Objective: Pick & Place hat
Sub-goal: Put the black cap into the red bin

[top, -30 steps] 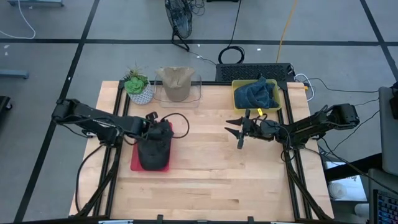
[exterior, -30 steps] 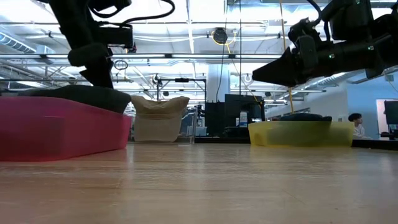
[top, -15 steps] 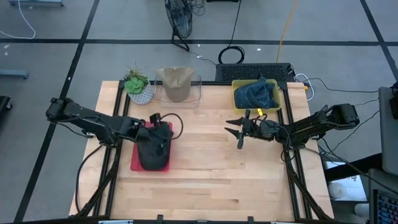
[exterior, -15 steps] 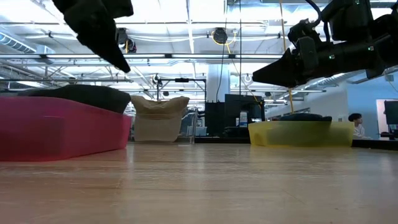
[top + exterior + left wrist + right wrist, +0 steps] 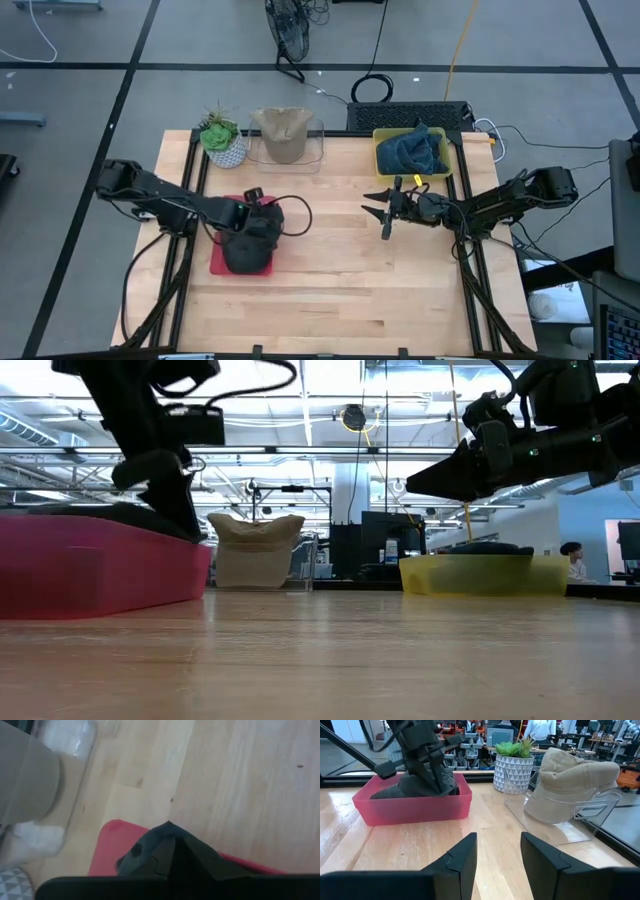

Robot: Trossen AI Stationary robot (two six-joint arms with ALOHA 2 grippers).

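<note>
A black hat (image 5: 245, 250) lies in a red bin (image 5: 218, 262) on the table's left half. My left gripper (image 5: 255, 215) points down into the bin and is shut on the hat's far part; the right wrist view shows its fingers (image 5: 437, 780) sunk into the hat (image 5: 415, 785). My right gripper (image 5: 384, 213) waits open above the table's right middle, touching nothing. A beige hat (image 5: 282, 133) sits in a clear tray at the far edge. My left gripper comes at the black hat from above, pointing down. The cloth rises to a gathered peak (image 5: 170, 832) right at the fingers, as if pinched there; one layer or several, I cannot tell. The rest of the hat lies in the red bin (image 5: 107, 850).
A potted plant (image 5: 222, 140) stands at the far left beside the clear tray (image 5: 315, 150). A yellow bin (image 5: 382, 160) with blue cloth (image 5: 412, 150) sits at the far right. Bare wood (image 5: 330, 270) stretches between the arms and toward the near edge.
My left gripper was down on the black hat, rose clear of it and drew back toward the left edge, then came down onto the hat again. The hat stayed in the red bin throughout. My right arm kept still.
</note>
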